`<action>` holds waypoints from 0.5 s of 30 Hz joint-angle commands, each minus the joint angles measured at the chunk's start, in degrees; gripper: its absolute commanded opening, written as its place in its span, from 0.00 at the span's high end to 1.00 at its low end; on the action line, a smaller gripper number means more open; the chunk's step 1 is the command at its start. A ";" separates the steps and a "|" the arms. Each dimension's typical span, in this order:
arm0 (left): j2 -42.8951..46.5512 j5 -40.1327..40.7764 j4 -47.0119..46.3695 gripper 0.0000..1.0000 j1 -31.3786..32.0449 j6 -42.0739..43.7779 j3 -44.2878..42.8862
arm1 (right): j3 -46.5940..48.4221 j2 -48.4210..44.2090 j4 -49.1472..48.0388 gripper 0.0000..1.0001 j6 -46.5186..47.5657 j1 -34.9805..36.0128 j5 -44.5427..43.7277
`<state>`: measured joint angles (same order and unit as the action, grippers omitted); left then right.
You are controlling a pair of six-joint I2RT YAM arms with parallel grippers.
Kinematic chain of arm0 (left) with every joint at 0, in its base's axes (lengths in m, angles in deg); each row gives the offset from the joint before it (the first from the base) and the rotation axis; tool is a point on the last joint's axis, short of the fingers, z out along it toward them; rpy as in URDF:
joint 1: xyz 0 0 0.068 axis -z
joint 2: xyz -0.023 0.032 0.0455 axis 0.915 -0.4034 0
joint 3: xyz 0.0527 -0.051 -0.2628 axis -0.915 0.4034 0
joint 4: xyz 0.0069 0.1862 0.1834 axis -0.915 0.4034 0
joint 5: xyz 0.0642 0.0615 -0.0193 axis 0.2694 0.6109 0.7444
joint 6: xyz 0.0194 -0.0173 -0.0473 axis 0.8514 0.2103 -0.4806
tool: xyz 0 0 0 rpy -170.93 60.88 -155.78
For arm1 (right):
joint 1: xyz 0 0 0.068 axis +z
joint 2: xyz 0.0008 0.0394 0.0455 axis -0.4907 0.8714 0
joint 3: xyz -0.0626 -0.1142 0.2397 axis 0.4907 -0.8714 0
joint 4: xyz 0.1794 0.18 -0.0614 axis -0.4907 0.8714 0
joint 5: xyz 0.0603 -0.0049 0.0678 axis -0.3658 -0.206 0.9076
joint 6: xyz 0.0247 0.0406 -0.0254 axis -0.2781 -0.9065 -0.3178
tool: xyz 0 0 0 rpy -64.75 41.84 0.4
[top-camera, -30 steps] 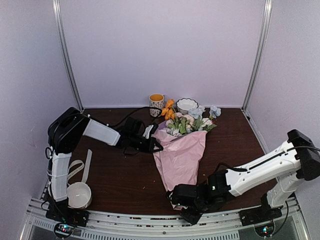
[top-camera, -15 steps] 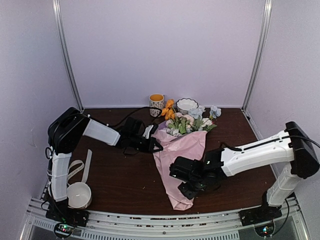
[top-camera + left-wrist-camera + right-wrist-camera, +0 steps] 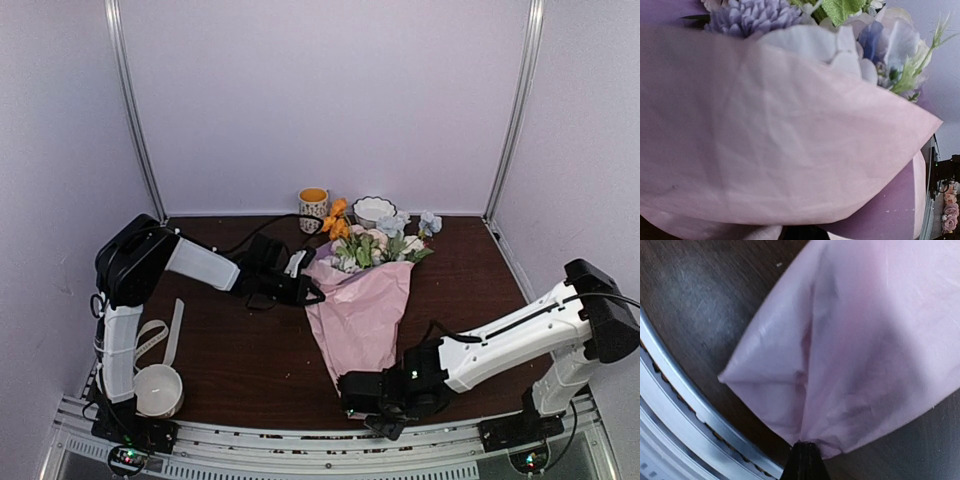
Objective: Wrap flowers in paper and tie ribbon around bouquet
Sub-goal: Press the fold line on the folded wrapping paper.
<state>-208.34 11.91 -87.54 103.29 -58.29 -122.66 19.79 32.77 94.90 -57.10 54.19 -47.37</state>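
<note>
The bouquet lies on the dark table, its flowers (image 3: 372,245) (image 3: 840,45) at the far end. The pink paper (image 3: 362,305) (image 3: 765,140) (image 3: 865,340) tapers from them toward the near edge. My left gripper (image 3: 314,294) is shut on the paper's upper left edge, and paper fills most of its wrist view. At the cone's narrow end my right gripper (image 3: 347,385) (image 3: 804,452) is shut, with the paper's crumpled tip pinched at its fingertips. The cream ribbon (image 3: 174,330) lies loose at the left, beside the left arm's base.
A white bowl (image 3: 158,390) stands at the near left by the ribbon. A yellow-rimmed mug (image 3: 313,207) and a small white bowl (image 3: 373,210) stand at the back wall behind the flowers. The metal rail (image 3: 670,405) of the near edge runs just beside the cone's tip.
My right arm rose over the middle of the cone half a second ago and has come back down to the narrow end. The left arm and the flowers have stayed put.
</note>
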 commanded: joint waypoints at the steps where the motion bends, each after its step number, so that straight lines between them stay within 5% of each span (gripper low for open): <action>1: -1.05 2.65 3.21 1.00 -1.45 1.46 -0.06 | -1.36 -8.54 4.15 0.96 -2.10 -0.79 0.46; 4: -0.87 2.69 3.17 1.00 -1.42 1.43 0.02 | -3.98 -15.61 -1.96 0.83 -3.52 -6.62 3.37; 10: -0.86 2.32 2.99 1.00 -1.46 1.38 0.29 | -13.85 -25.07 -21.17 0.41 -11.23 -27.18 14.13; 15: -0.86 2.31 2.95 1.00 -1.42 1.52 0.38 | -16.39 -23.41 -29.33 0.30 -16.44 -38.65 17.65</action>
<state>-208.34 11.82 -87.12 102.94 -58.00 -122.66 4.83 7.98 75.78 -68.05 20.99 -34.89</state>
